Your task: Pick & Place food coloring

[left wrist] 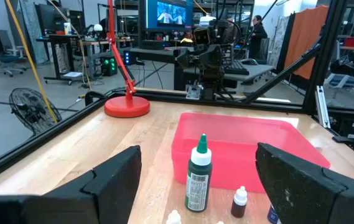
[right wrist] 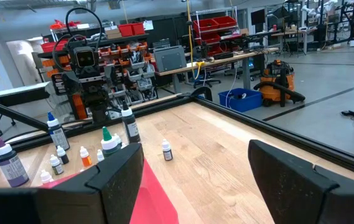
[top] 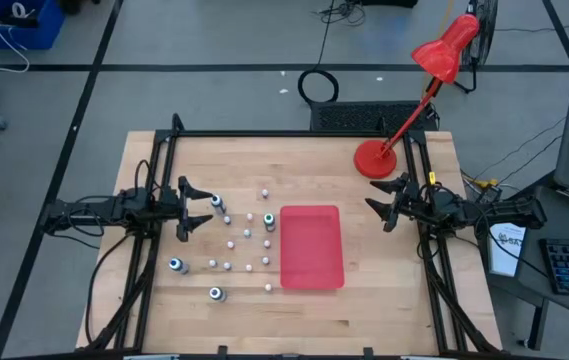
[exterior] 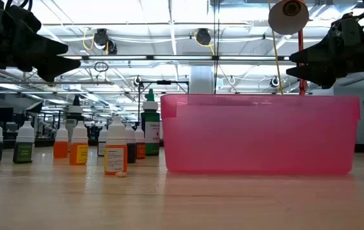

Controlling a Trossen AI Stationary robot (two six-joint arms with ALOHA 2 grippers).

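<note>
Nothing is looking done yet — the pink bin (top: pixel 312 247) near the middle of the table is showing only its bare floor from above, and every food coloring bottle (top: pixel 217 204) is still standing on the wood to its left. The larger bottles are sitting around the outside of that cluster, one by the left gripper, one further down (top: pixel 176 265) and one near the table's front edge (top: pixel 216 294), while the small droppers (top: pixel 247 233) are scattered between them and the bin. In the low view they are lining up as white-capped bottles (exterior: pixel 115 155) with orange, green and dark contents, beside a taller green one (exterior: pixel 151 131).

The left gripper (top: pixel 199 209) is hovering just beside the nearest big bottle, fingers spread wide and holding nothing. The right gripper (top: pixel 384 205) is hanging near the bin's far right side, close to the red desk lamp (top: pixel 374 158), likewise spread and empty.

So the whole job is remaining — judging by the layout, each bottle is waiting to be picked and set into the bin, and the left arm is seeming best placed to begin.
</note>
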